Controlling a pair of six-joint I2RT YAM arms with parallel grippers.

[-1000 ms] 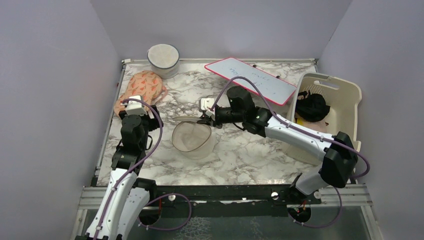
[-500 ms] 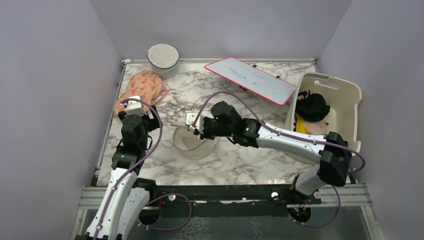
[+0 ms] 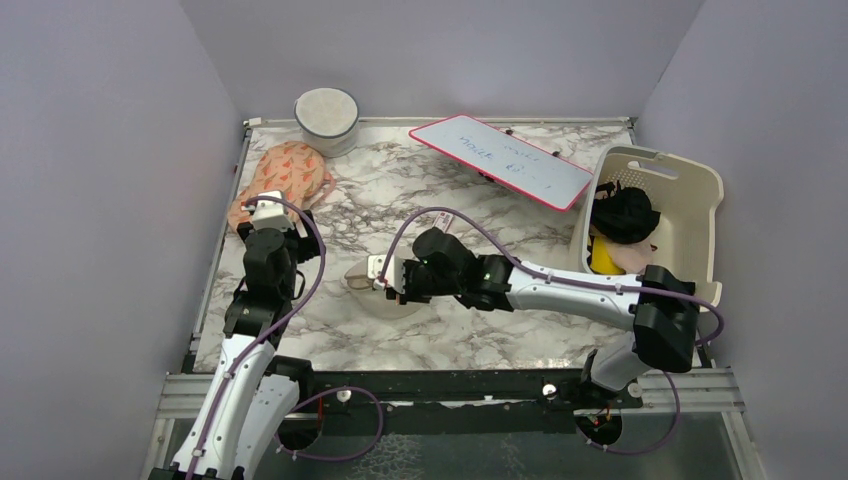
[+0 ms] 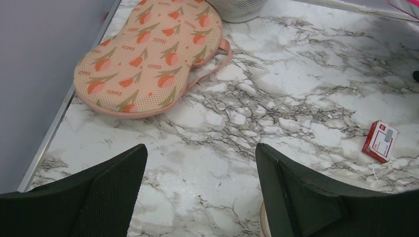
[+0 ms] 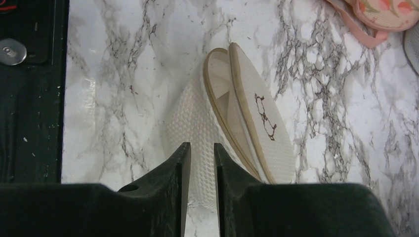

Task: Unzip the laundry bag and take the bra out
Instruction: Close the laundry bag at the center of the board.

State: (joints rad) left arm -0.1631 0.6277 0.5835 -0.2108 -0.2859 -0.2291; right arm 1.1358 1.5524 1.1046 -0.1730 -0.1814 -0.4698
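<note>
The laundry bag [image 3: 366,291] stands on the marble at centre-left. In the right wrist view its cream lid [image 5: 257,128] with the black mark stands on edge, parted from the rim, and the white mesh wall [image 5: 190,123] shows; no garment shows inside. My right gripper [image 3: 388,282] is on the bag, its jaws [image 5: 200,148] almost closed with mesh wall between the tips. My left gripper [image 4: 200,187] is open and empty over bare marble [image 3: 268,222]. A pale pink-beige fabric, seemingly the bra [image 3: 634,258], lies in the basket.
The orange-patterned peach pouch [image 3: 285,175] lies at the far left, also in the left wrist view [image 4: 148,54]. A round mesh tub [image 3: 326,118] stands at the back. A red-edged whiteboard [image 3: 500,160] leans beside the cream basket [image 3: 690,175], which holds black and yellow clothes. A small red box [image 4: 379,140] lies on the marble.
My right gripper has moved toward the near edge, dragging the bag's top with it; the bag has gone from standing open to partly closed. The left arm has not moved.
</note>
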